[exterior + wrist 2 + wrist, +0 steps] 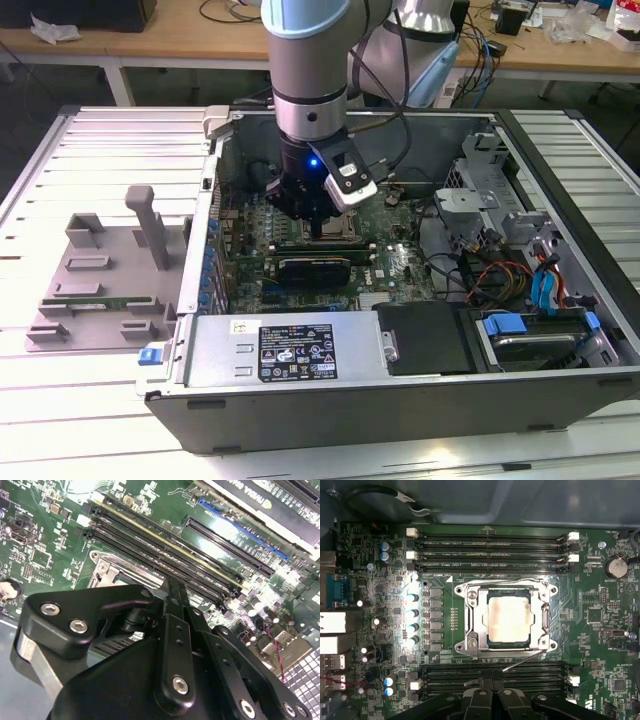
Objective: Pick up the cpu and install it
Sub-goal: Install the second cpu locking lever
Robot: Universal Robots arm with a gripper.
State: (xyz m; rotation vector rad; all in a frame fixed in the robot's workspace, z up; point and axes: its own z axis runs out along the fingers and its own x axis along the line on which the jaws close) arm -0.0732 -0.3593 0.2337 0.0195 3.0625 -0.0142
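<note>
Sitting in the socket (508,619), the cpu (508,617), fully visible; pincer (492,686) tips together, clenched on nothing, body cropped.

Open computer case on the worktop

The cpu (508,616) sits in the motherboard socket (470,620), memory slots (490,550) flanking it; a fixture block (105,285) lies at the case's (560,385) exterior-view left.

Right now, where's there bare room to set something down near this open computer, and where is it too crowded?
The ribbed metal table is bare behind the grey fixture block, and also along the exterior view's right of the computer case. Inside the case it is crowded: the tool hangs over the motherboard, where the cpu sits in its socket between memory slots.
</note>
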